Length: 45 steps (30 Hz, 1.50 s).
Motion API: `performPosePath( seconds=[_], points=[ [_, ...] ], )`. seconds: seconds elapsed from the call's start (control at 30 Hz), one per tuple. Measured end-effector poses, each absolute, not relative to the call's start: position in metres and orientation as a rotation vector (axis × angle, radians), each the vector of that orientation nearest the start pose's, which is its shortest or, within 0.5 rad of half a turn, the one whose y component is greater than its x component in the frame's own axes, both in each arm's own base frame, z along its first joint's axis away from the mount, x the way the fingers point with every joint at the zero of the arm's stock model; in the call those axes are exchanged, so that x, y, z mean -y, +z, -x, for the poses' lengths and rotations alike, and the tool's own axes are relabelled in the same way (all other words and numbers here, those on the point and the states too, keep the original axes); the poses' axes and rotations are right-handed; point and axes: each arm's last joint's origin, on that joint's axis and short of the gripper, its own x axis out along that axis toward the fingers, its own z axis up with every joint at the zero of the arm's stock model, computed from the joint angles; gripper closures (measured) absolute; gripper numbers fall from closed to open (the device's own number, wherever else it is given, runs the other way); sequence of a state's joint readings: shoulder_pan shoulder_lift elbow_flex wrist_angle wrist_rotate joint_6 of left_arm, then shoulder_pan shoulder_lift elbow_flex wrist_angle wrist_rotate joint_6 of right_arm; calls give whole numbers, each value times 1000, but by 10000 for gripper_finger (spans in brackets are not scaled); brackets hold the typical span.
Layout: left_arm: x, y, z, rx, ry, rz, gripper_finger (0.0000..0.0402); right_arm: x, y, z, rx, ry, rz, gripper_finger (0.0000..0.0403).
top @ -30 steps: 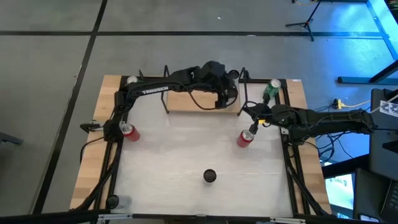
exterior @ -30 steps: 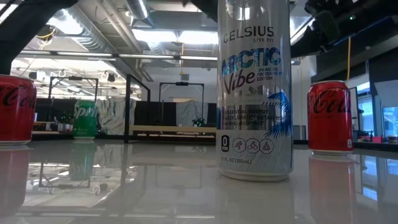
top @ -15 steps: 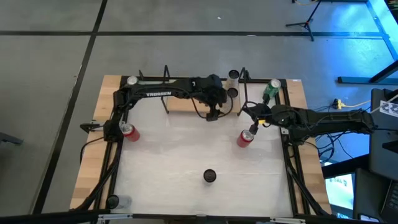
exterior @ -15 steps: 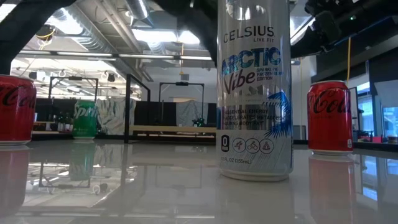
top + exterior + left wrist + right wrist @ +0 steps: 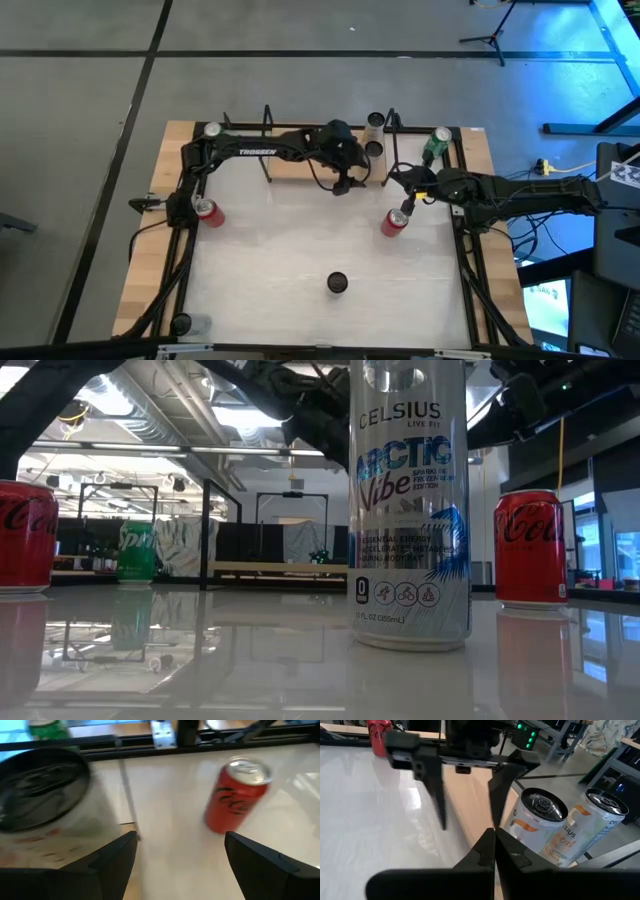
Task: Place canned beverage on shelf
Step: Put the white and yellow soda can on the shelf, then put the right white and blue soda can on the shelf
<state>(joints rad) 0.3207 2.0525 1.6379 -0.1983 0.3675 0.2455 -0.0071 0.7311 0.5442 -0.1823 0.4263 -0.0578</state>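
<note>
The left claw (image 5: 341,186) is hanging over the front edge of the shelf (image 5: 300,165), its fingers standing apart and holding nothing. Just beyond it, at the end of the board nearest the right arm, two pale cans (image 5: 374,121) are standing upright side by side; the right wrist view is showing both of them, the nearer one (image 5: 536,827) and its neighbour (image 5: 587,830), beside the empty left claw (image 5: 466,802). So at least part of the placing is looking done: those cans are resting on or at the shelf end, with the claw clear of them.

The right claw (image 5: 403,208) is waiting near the right side of the worktop (image 5: 290,250), its fingers pressed together with nothing between them, and a red can (image 5: 393,223) is standing right beside it. What seems left, as a judgement, is the loose cans spread around the claws: another red can (image 5: 206,211) by the left arm's base, a green can (image 5: 436,143) behind the right arm, a tall silver can (image 5: 408,500) in front of both claws, and one more (image 5: 211,129) at the far left corner.

The left wrist view is blurred, so the dark-topped can (image 5: 42,795) close to its fingers is hard to read. Whether both pale cans are fully on the board, or one just off its end, I cannot tell.
</note>
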Motion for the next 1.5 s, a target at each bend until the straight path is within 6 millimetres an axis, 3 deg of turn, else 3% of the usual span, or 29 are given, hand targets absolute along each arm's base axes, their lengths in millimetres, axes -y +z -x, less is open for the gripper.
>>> performPosePath(
  seconds=[0.53,0.83,0.97,1.17,1.33,1.5],
  points=[
    [-167,242,-440,-540,12,-58,108,13,259,-163,-375,-418,134,398],
    [-162,245,-441,-544,22,-51,108,13,259,-163,-375,-418,134,398],
    [-137,270,-434,-566,59,-96,108,13,259,-163,-376,-417,136,398],
    [-82,306,-421,-592,40,-151,108,13,259,-163,-374,-403,133,398],
    [-39,306,-413,-705,13,-88,108,10,262,-165,-348,-308,117,398],
    [10,286,-406,-812,0,-1,108,6,263,-170,-294,-152,79,398]
  ],
)
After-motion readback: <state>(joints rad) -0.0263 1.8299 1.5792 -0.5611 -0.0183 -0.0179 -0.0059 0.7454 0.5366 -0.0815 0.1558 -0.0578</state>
